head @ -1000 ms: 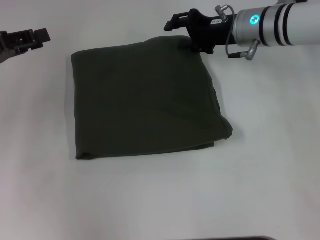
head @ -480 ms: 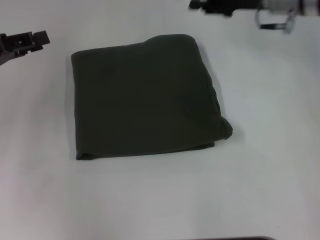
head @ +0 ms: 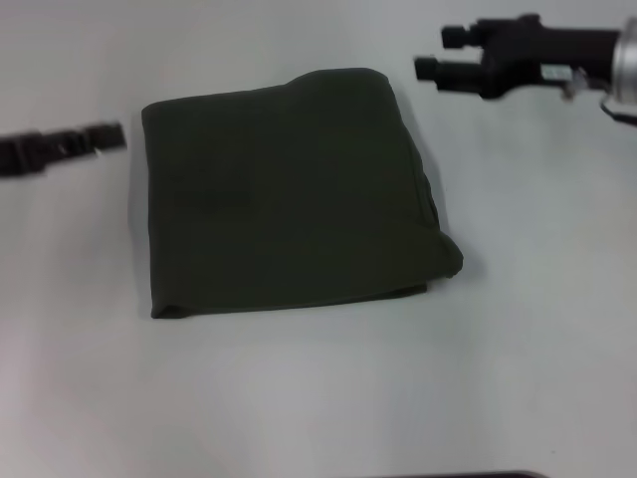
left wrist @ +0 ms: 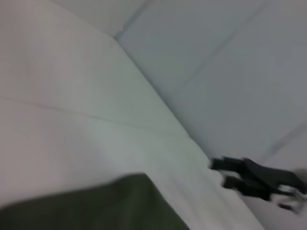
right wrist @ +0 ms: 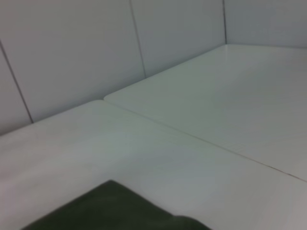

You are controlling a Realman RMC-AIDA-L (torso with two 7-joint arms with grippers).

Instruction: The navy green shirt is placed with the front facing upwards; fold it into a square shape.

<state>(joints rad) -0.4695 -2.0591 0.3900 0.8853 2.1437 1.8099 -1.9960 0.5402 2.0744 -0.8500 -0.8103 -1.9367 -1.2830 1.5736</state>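
Note:
The navy green shirt lies folded into a rough square in the middle of the white table, with no lettering showing. My right gripper hovers just beyond the shirt's far right corner, open and empty, clear of the cloth. My left gripper is just left of the shirt's far left corner, apart from it. A corner of the shirt shows in the left wrist view, with the right gripper farther off. The right wrist view shows a shirt edge.
The white table surface runs all around the shirt. Pale wall panels stand behind the table's far edge. A dark strip shows at the near edge.
My right gripper left the shirt's far right corner, rose away and moved off to the right of it. My left gripper moved nearer the shirt's left edge. The shirt stayed still.

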